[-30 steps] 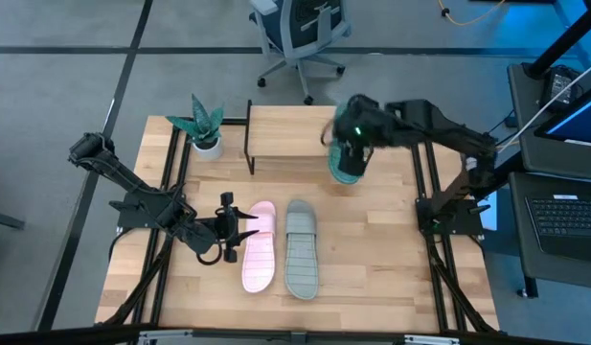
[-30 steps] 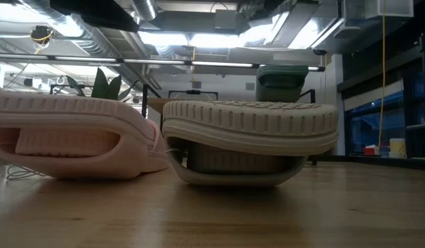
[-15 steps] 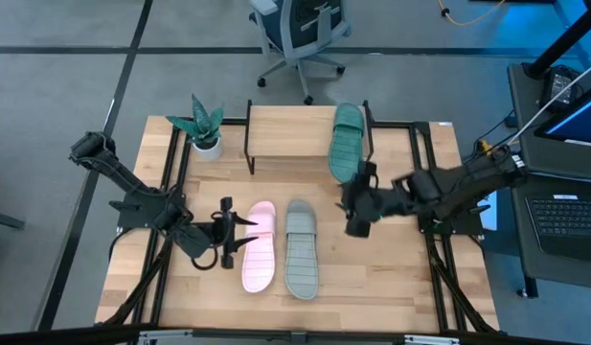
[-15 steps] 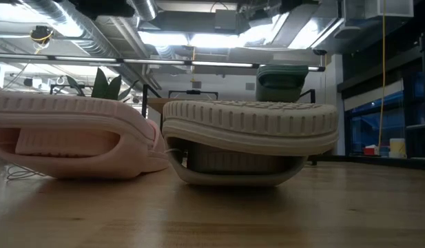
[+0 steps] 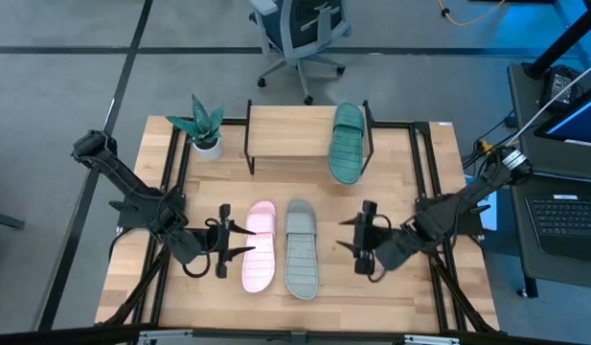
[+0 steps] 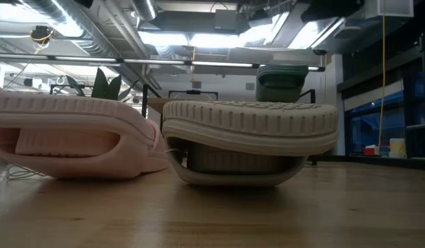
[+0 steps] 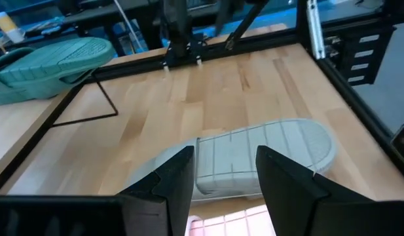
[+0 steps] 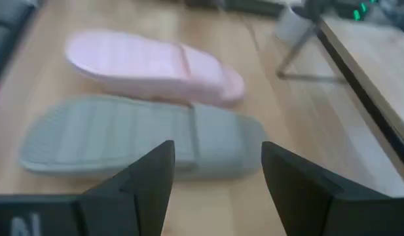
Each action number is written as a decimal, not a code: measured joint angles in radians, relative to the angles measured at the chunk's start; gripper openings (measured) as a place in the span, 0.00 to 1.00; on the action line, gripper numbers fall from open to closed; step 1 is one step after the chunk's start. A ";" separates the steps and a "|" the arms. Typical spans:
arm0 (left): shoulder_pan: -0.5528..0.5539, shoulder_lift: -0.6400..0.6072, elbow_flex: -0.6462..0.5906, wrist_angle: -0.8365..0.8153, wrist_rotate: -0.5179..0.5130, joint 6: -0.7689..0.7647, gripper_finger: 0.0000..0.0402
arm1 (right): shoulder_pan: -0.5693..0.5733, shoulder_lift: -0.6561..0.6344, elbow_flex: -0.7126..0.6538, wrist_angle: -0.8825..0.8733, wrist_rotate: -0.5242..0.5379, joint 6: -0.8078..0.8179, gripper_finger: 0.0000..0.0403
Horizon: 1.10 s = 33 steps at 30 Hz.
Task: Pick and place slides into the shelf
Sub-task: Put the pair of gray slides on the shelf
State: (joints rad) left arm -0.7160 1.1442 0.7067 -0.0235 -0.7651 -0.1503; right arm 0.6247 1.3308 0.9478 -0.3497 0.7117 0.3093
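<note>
Pale pink [image 5: 260, 245] and light grey [image 5: 300, 248] slides lie side by side on our tabletop [image 5: 391, 287], near its front. Our left tool [image 5: 223, 252] hangs open just beside the pink one, and our right tool [image 5: 363, 246] hangs open a little way off the grey one. Farther back, the teal slide [image 5: 347, 142] rests on the right end of the shelf [image 5: 285, 134], its heel overhanging the front edge. A potted plant [image 5: 203, 126] stands left of the shelf.
</note>
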 joint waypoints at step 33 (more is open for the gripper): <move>0.018 -0.332 -0.615 0.690 0.085 0.051 0.39 | -0.163 0.127 -0.119 0.651 -0.108 -0.397 0.57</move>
State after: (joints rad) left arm -0.6978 0.8125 0.0915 0.6664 -0.6796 -0.0989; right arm 0.4622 1.4583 0.8286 0.3014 0.6039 -0.0876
